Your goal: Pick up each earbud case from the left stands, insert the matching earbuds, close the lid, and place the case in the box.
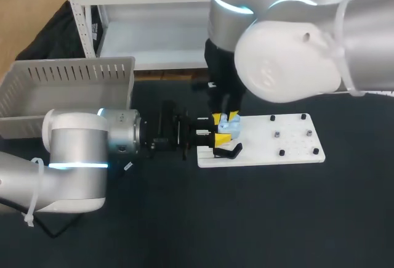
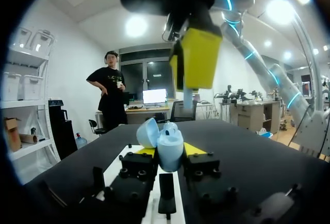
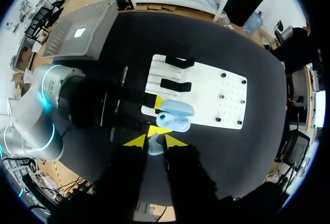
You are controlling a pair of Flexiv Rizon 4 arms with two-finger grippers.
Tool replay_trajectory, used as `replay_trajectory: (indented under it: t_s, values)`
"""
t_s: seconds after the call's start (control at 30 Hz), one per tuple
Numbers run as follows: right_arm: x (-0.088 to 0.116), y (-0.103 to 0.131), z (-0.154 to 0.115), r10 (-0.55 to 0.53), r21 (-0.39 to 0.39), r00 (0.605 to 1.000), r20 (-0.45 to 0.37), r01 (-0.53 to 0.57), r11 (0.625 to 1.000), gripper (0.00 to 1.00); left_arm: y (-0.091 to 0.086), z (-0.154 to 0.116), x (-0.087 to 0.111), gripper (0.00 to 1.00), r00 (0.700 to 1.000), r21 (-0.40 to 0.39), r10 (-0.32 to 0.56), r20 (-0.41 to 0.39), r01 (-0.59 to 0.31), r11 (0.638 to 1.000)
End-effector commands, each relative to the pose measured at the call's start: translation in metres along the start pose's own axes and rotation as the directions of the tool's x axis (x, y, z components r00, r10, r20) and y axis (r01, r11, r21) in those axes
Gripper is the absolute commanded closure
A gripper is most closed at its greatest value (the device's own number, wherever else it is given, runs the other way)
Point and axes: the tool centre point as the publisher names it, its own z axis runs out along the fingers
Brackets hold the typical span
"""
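A light blue earbud case (image 1: pixel 230 126) with its lid open is held just over the left end of the white board (image 1: pixel 289 148). My left gripper (image 1: pixel 220 130) is shut on it from two sides. In the left wrist view the case (image 2: pixel 170 151) sits between the yellow fingertips (image 2: pixel 194 149), with its lid (image 2: pixel 148 132) tipped back. Directly above the case hangs my right gripper (image 2: pixel 188 87), shut on a small pale earbud (image 3: pixel 155 145) that shows between its tips in the right wrist view. The open case (image 3: pixel 175 117) lies just ahead of that gripper (image 3: pixel 155 141).
Black stands (image 3: pixel 177 62) sit on the board's (image 3: pixel 227 98) left end, one (image 1: pixel 229 152) just below the case. Several small black pegs (image 1: pixel 281 153) dot the board's right half. A grey slotted box (image 1: pixel 68 83) stands at the table's back left.
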Motion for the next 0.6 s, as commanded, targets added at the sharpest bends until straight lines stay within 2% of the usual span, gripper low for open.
replay_trajectory:
  t_s: [0.03, 0.6]
  values:
    - [0.001, 0.000, 0.004, 0.000, -0.002, 1.000, 0.005, 0.000, 1.000, 1.00, -0.001, 0.000, 0.000, 1.00, 1.000, -0.005, 0.002, 0.002, -0.002, 1.000]
    - [-0.003, -0.001, 0.016, 0.006, 0.022, 1.000, 0.024, -0.007, 1.000, 1.00, -0.001, 0.000, 0.000, 1.00, 1.000, -0.005, 0.002, 0.002, -0.002, 1.000]
